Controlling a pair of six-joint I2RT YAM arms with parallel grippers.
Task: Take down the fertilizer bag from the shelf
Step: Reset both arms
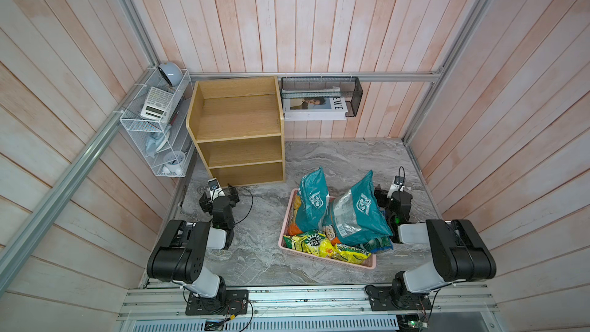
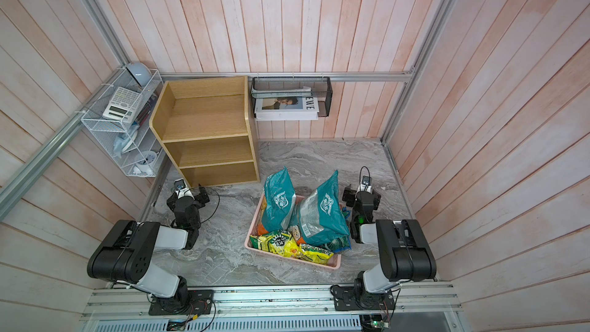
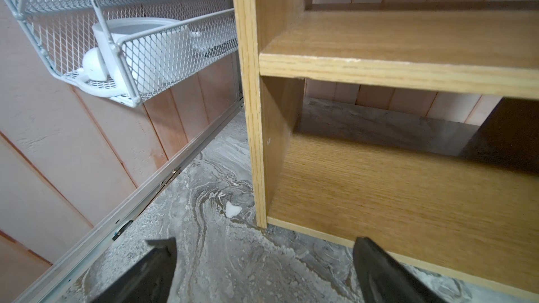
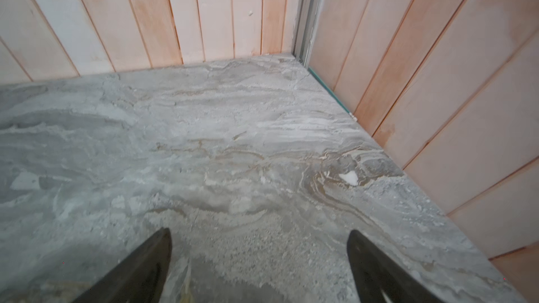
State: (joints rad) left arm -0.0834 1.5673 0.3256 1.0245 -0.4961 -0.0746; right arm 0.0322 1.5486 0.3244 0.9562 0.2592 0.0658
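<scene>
The light wooden shelf (image 1: pixel 238 129) (image 2: pixel 204 129) (image 3: pixel 379 65) stands at the back left, and every tier I can see is bare. A teal and silver fertilizer bag (image 1: pixel 357 215) (image 2: pixel 322 215) leans in a pink basket (image 1: pixel 338 261) (image 2: pixel 297 258), beside a second teal bag (image 1: pixel 314 196) (image 2: pixel 279 196). My left gripper (image 1: pixel 220 198) (image 2: pixel 188 196) (image 3: pixel 264 243) hangs open over the marble floor by the shelf's front left corner. Just right of the leaning bag my right gripper (image 1: pixel 394 194) (image 2: pixel 362 196) (image 4: pixel 259 233) is open, with only floor between its fingers.
A white wire rack (image 1: pixel 156 129) with a calculator and a cup hangs on the left wall. A black mesh basket (image 1: pixel 322 94) with magazines hangs on the back wall. Yellow-green packets (image 1: pixel 322 244) fill the pink basket's front. Plank walls close three sides.
</scene>
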